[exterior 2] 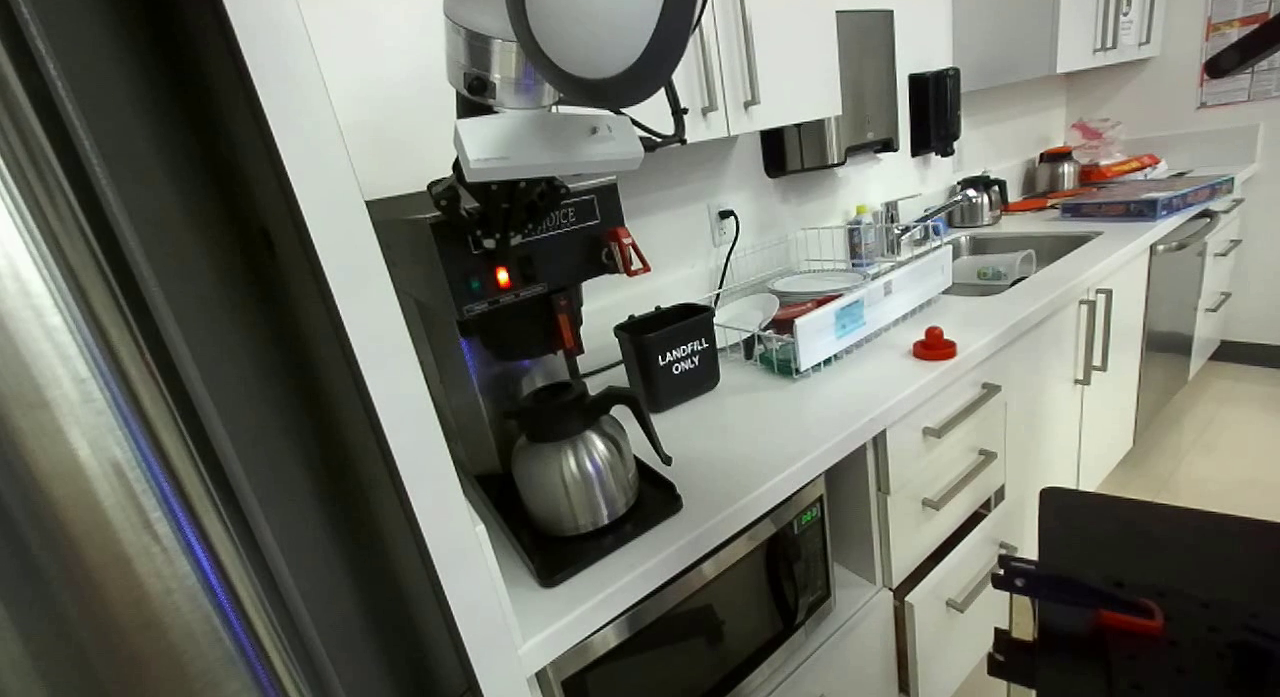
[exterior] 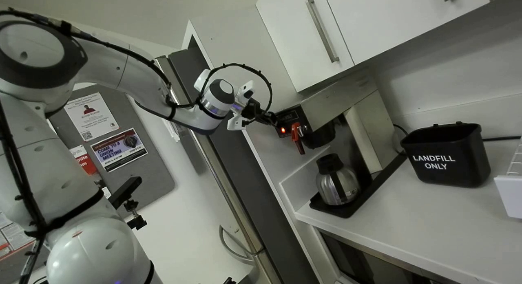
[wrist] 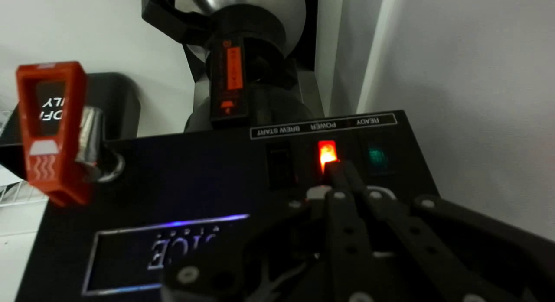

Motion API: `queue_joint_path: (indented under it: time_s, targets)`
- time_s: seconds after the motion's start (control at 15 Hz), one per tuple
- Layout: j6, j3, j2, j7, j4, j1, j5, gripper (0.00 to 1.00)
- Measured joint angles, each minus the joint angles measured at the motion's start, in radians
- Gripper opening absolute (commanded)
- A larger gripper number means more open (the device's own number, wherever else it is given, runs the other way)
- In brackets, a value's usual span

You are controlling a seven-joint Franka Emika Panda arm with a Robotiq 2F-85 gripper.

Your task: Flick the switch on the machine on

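Note:
The machine, a coffee maker with a black front panel, shows in both exterior views (exterior: 338, 102) (exterior 2: 410, 277) and in the wrist view (wrist: 182, 172). Its switch (wrist: 327, 151) glows red-orange under the word POWER; it also glows in both exterior views (exterior: 283, 130) (exterior 2: 502, 276). My gripper (wrist: 342, 167) is shut and empty, fingertips together. The tips overlap the lower end of the switch in the wrist view; I cannot tell whether they touch it. The gripper is at the panel in both exterior views (exterior: 272, 120) (exterior 2: 498, 235). A silver carafe with a black lid (exterior 2: 575, 477) stands on the base.
A dark BREW START switch (wrist: 281, 165) and a green READY light (wrist: 378, 157) flank the lit switch. A red tap handle (wrist: 54, 133) sticks out from the panel. A black LANDFILL ONLY bin (exterior 2: 670, 357) stands beside the machine. Wall cabinets (exterior: 306, 39) hang above.

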Motion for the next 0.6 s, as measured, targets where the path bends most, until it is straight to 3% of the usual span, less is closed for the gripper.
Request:
queue_joint_path:
  time_s: [0.4, 0.6]
  targets:
    - [-0.018, -0.004, -0.054, -0.102, -0.035, 0.008, 0.121, 0.0]
    - [-0.066, -0.032, -0.132, -0.192, -0.086, 0.052, 0.202, 0.0]
